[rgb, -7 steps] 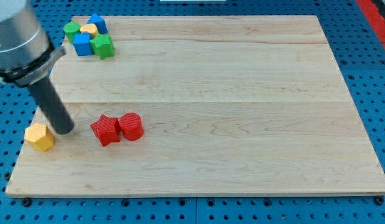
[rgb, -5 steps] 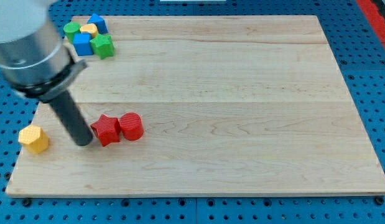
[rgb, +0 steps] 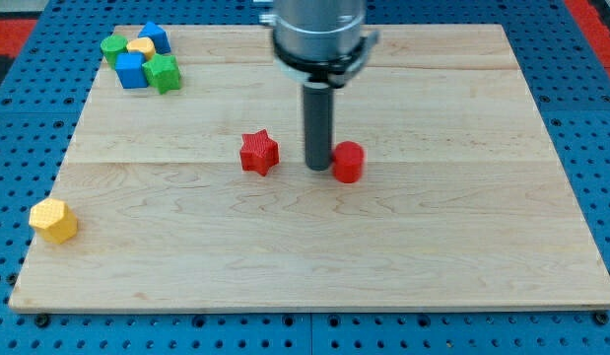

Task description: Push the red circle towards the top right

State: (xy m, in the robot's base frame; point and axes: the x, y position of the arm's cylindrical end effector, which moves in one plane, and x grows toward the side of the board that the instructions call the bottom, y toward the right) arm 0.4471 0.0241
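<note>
The red circle [rgb: 348, 162] stands near the middle of the wooden board [rgb: 433, 237]. My tip [rgb: 317, 166] is right at the circle's left side, touching or nearly touching it. The red star [rgb: 258, 153] lies to the left of my tip, apart from both the tip and the circle. The dark rod rises from the tip to the arm's grey body at the view's top.
A yellow hexagon block [rgb: 53, 219] sits at the board's left edge. A cluster at the view's top left holds a green block [rgb: 113, 45], a yellow block [rgb: 141, 46], two blue blocks [rgb: 131, 70] and a green star-like block [rgb: 164, 73].
My tip has swept from the board's left side to the middle. The red star and red circle have moved right and up, and they now lie apart. The yellow hexagon slid slightly left.
</note>
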